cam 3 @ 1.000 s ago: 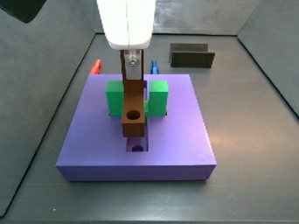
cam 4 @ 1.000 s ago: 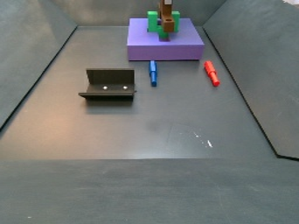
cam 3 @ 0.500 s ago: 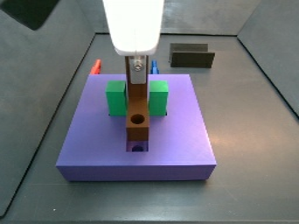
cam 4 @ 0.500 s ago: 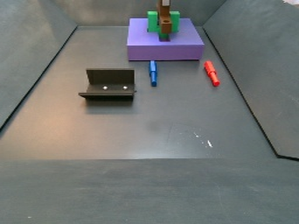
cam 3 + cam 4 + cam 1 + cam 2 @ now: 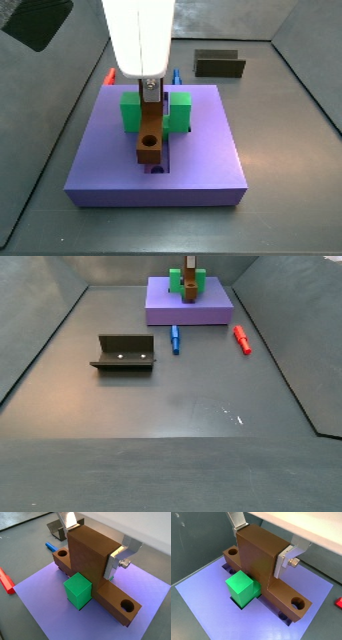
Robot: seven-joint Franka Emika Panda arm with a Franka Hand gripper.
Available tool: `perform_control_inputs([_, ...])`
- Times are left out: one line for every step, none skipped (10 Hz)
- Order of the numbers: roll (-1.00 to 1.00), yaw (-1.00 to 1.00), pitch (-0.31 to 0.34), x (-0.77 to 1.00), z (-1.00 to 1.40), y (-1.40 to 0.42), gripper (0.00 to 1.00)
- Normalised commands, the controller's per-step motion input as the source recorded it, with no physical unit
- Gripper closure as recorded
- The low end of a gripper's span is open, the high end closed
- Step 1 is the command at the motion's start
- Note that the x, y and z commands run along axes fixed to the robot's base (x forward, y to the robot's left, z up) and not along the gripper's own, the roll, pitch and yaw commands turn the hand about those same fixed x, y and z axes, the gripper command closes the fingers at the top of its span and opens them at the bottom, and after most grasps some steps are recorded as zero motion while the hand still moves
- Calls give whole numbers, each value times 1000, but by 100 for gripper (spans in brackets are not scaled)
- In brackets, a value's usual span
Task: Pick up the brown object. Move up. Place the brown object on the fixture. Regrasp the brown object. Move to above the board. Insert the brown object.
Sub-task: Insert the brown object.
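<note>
My gripper (image 5: pixel 91 543) (image 5: pixel 262 541) is shut on the brown object (image 5: pixel 90 557) (image 5: pixel 258 559), with a silver finger (image 5: pixel 115 564) on each side of its upright block. In both wrist views the brown object's low bar, with a round hole near each end, is held above the groove of the purple board (image 5: pixel 150 587) (image 5: pixel 208 607), against the green block (image 5: pixel 79 591) (image 5: pixel 241 587). In a side view the gripper (image 5: pixel 151 92) hangs over the board (image 5: pixel 201 160), with the brown object (image 5: pixel 151 140) down between the green block's arms (image 5: pixel 131 112). The fixture (image 5: pixel 219 64) (image 5: pixel 124 352) stands apart on the floor.
A blue stick (image 5: pixel 174 340) and a red stick (image 5: pixel 242 339) lie on the floor beside the board (image 5: pixel 207 311). The blue stick (image 5: pixel 50 547) and the red stick (image 5: pixel 5 579) also show in a wrist view. Dark walls ring the floor.
The gripper has come down with the brown object, whose lower end now hangs lower above the board's groove. Nothing else has moved.
</note>
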Motion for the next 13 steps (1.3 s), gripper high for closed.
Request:
perform_control_inputs([0, 0, 0, 71, -300, -109, 100])
perform_control_inputs([-14, 0, 0, 106, -320, -109, 100])
perform_control_inputs([-13, 0, -3, 46, -349, -46, 100])
perform_control_inputs([0, 0, 0, 0, -331, 0, 100])
perform_control_inputs([0, 0, 0, 11, -320, 0, 100])
perform_control_inputs([0, 0, 0, 0, -329, 0, 100])
perform_control_inputs([0, 0, 0, 286, -143, 0, 100])
perform_control_inputs([0, 0, 0, 194, -163, 0, 100])
perform_control_inputs([0, 0, 0, 146, -126, 0, 100])
perform_control_inputs([0, 0, 0, 97, -111, 0, 100])
perform_control_inputs([0, 0, 0, 0, -203, 0, 100])
perform_control_inputs([0, -20, -26, -11, -411, 0, 100])
perform_control_inputs([69, -17, -76, -260, -651, -11, 100])
